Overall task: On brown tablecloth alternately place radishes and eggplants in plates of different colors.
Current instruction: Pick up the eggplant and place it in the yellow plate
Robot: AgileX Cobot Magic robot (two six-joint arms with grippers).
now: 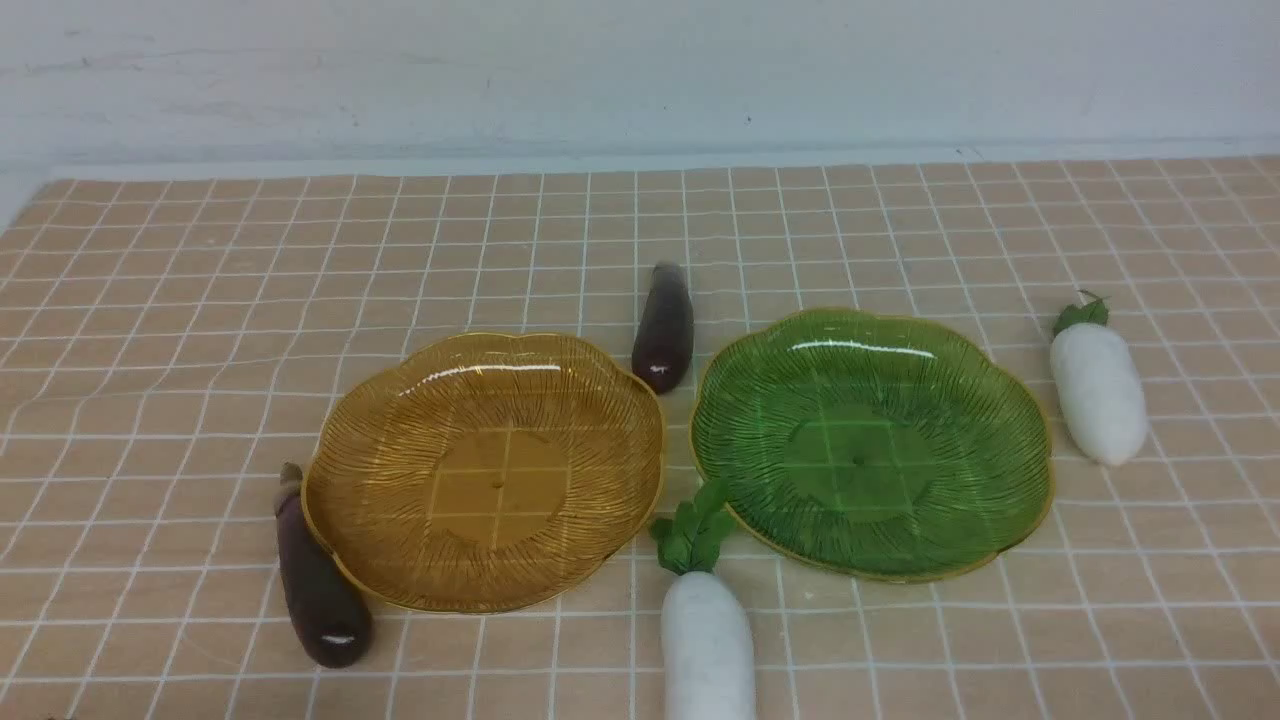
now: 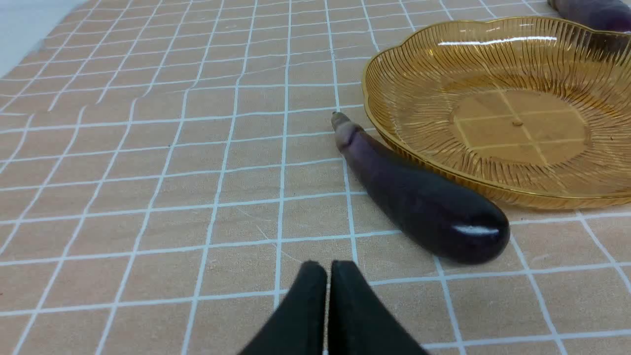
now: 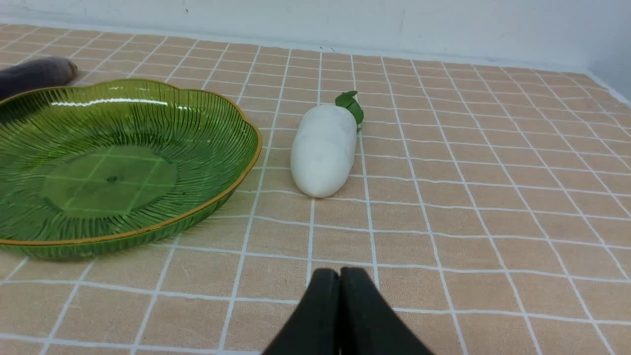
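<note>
On the brown tablecloth (image 1: 180, 330) an amber plate (image 1: 360, 480) and a green plate (image 1: 1000, 440) lie side by side, both bare. One eggplant (image 1: 318, 585) rests against the amber plate's near left rim; a second eggplant (image 1: 664, 326) lies behind the gap between the plates. A radish (image 1: 707, 630) lies at the front between the plates, another radish (image 1: 1098, 388) right of the green plate. My left gripper (image 2: 328, 268) is shut and empty, just short of the near eggplant (image 2: 419, 197). My right gripper (image 3: 340, 275) is shut and empty, short of the right radish (image 3: 323, 150). Neither gripper shows in the front view.
A pale wall (image 1: 640, 70) rises behind the table's far edge. The cloth's left edge (image 2: 29, 49) and its right edge (image 3: 609, 88) show in the wrist views. Open cloth lies left of the amber plate and behind both plates.
</note>
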